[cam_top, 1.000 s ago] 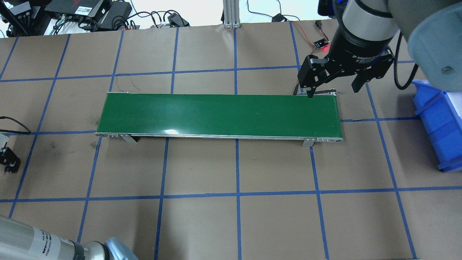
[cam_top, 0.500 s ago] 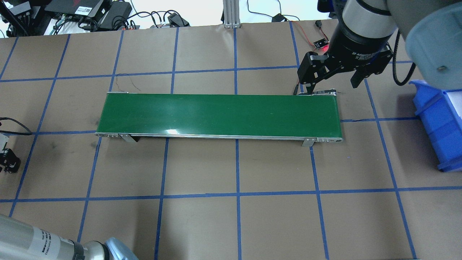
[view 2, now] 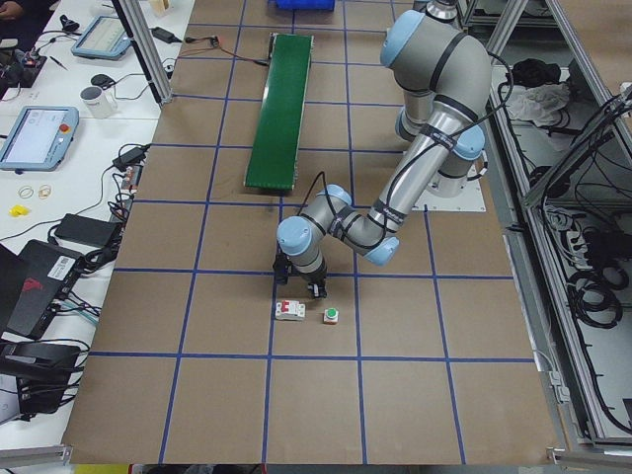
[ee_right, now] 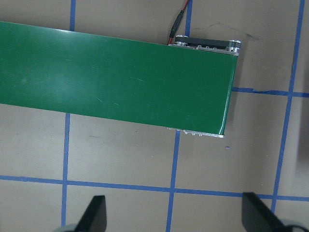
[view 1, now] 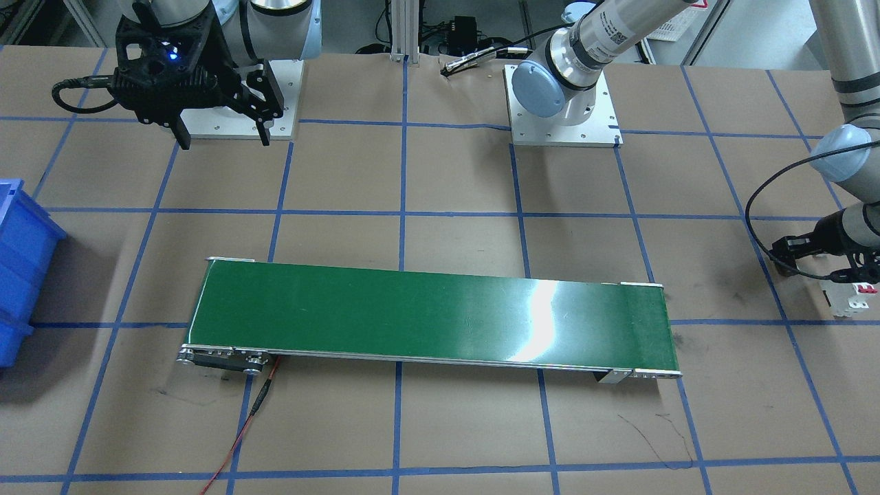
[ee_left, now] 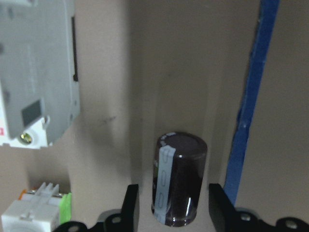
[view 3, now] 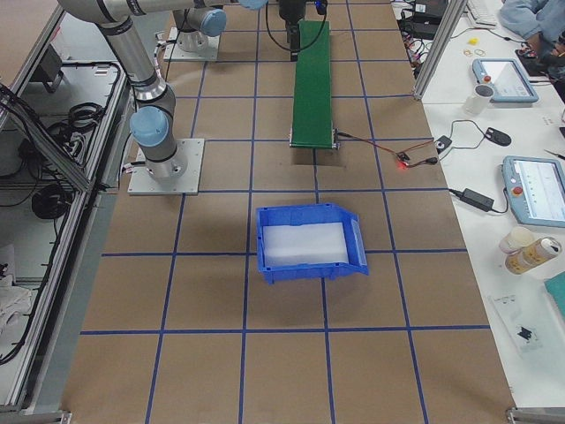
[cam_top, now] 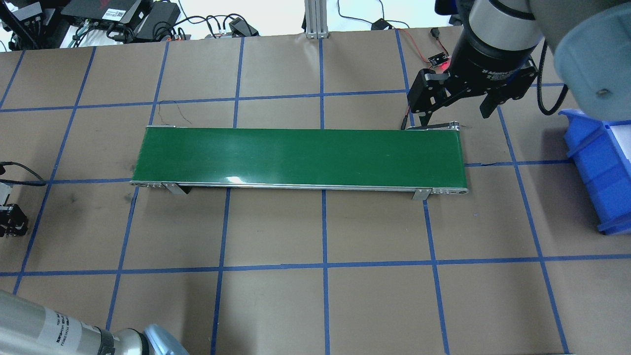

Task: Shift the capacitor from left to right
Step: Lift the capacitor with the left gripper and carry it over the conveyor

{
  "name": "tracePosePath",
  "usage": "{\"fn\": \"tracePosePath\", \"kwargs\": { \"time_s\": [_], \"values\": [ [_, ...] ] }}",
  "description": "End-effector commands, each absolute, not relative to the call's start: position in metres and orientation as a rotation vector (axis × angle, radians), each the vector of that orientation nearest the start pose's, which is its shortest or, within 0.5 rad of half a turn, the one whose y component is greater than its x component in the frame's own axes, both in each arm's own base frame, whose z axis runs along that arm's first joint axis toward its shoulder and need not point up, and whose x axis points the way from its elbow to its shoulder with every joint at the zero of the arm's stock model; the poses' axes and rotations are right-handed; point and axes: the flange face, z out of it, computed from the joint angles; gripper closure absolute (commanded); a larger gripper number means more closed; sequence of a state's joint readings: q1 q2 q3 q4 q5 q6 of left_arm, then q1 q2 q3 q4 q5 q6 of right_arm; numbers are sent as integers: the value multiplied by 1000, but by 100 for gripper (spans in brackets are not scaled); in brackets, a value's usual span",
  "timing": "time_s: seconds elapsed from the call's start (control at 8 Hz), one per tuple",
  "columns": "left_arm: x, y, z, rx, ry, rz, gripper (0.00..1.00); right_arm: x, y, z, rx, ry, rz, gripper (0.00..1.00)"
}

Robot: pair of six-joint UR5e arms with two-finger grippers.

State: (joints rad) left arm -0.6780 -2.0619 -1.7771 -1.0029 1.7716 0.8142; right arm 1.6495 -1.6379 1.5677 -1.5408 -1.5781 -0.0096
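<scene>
The capacitor point(ee_left: 179, 179), a stubby dark cylinder with a pale stripe, lies on its side on the brown table. It shows only in the left wrist view. My left gripper point(ee_left: 175, 195) is open and straddles it, one finger on each side, with a gap still visible on the left side. This gripper sits at the table's left end point(cam_top: 10, 222), low over the table point(view 1: 821, 258). My right gripper point(cam_top: 456, 111) is open and empty, hovering by the right end of the green conveyor belt point(cam_top: 300, 157).
A white circuit breaker point(ee_left: 34, 72) with red switches point(view 1: 850, 300) and a green-capped push button point(view 2: 331, 316) lie close beside the capacitor. A blue bin point(cam_top: 599, 167) stands at the table's right end. Blue tape lines grid the table.
My right gripper has drawn back slightly from the belt's far edge. My left gripper has shifted a little at the left edge of the view.
</scene>
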Motion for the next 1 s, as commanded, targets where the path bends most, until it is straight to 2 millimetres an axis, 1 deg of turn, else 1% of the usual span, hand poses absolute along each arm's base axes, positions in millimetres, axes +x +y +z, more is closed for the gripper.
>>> {"fn": "tracePosePath", "kwargs": {
  "time_s": [0.0,0.12,0.25,0.38,0.5,0.62,0.75,0.88],
  "values": [
    [384,-460,174,-99,3115,319,62,165,-456,517,-133,3147,-54,0],
    [384,-461,175,-90,3118,310,100,161,-456,516,-111,3146,-39,0],
    [385,-461,177,-88,3115,305,100,157,-457,516,-101,3147,-37,0],
    [384,-461,187,-90,3106,287,100,158,-458,515,-106,3145,-36,0],
    [374,-465,208,-68,3086,267,100,158,-457,515,-101,3141,-36,0],
    [349,-470,245,-34,3081,258,100,158,-457,515,-104,3141,-36,0],
    [299,-479,297,62,3066,224,100,159,-458,514,-104,3141,-31,0],
    [244,-492,340,152,3024,148,100,158,-457,515,-101,3142,-29,0]
  ]
}}
